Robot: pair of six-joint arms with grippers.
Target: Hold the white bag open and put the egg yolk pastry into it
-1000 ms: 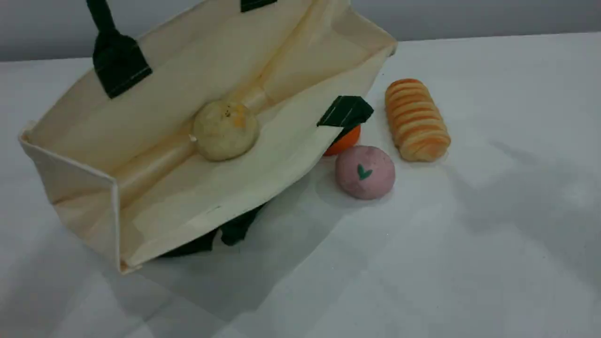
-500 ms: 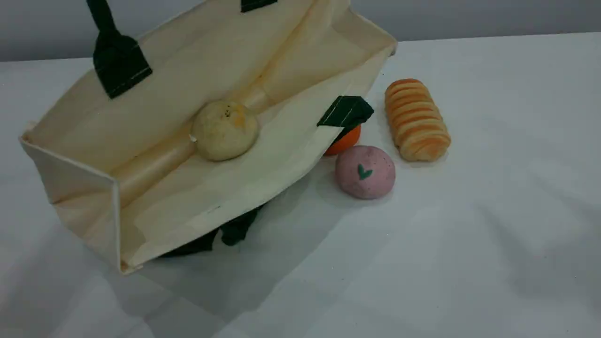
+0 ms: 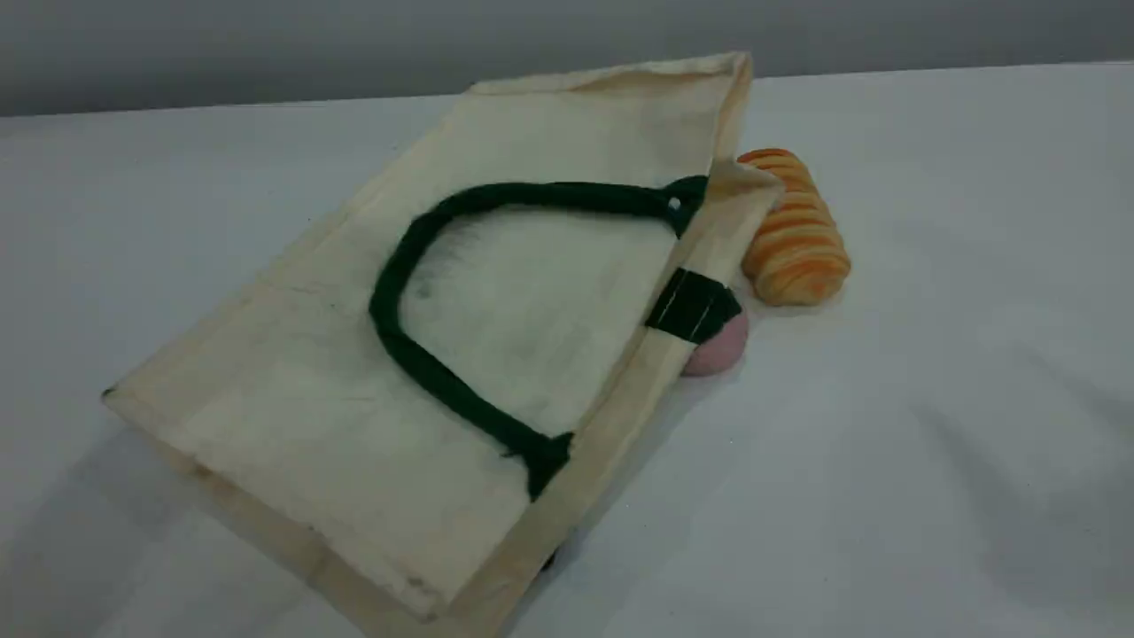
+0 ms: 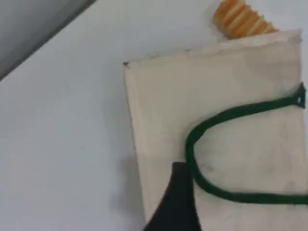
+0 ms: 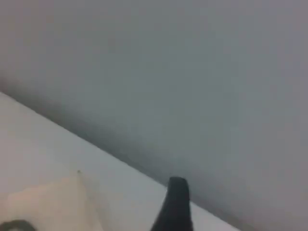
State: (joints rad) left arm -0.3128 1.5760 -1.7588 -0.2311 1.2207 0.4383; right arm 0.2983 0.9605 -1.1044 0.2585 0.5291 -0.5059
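Note:
The white bag (image 3: 532,292) lies collapsed flat on the table, one dark green handle (image 3: 383,306) curled loose on its upper side. The egg yolk pastry is hidden. In the left wrist view my left gripper (image 4: 179,169) hovers over the bag (image 4: 192,96), a dark fingertip (image 4: 180,202) beside the handle (image 4: 231,114), holding nothing; its jaws are open. My right gripper (image 5: 177,185) is raised toward the grey wall, empty and open, with a corner of the bag (image 5: 53,202) below it. Neither arm shows in the scene view.
A ridged orange-striped bread roll (image 3: 797,239) lies right of the bag, also visible as the roll (image 4: 238,19) past the bag's far edge. A pink ball (image 3: 722,347) peeks out under the bag's rim by a green tab (image 3: 694,306). White table (image 3: 886,487) all around.
The bag was held open by its handle with the pastry lying inside. The left gripper let go and the bag dropped flat, covering the pastry, the orange item and most of the pink ball.

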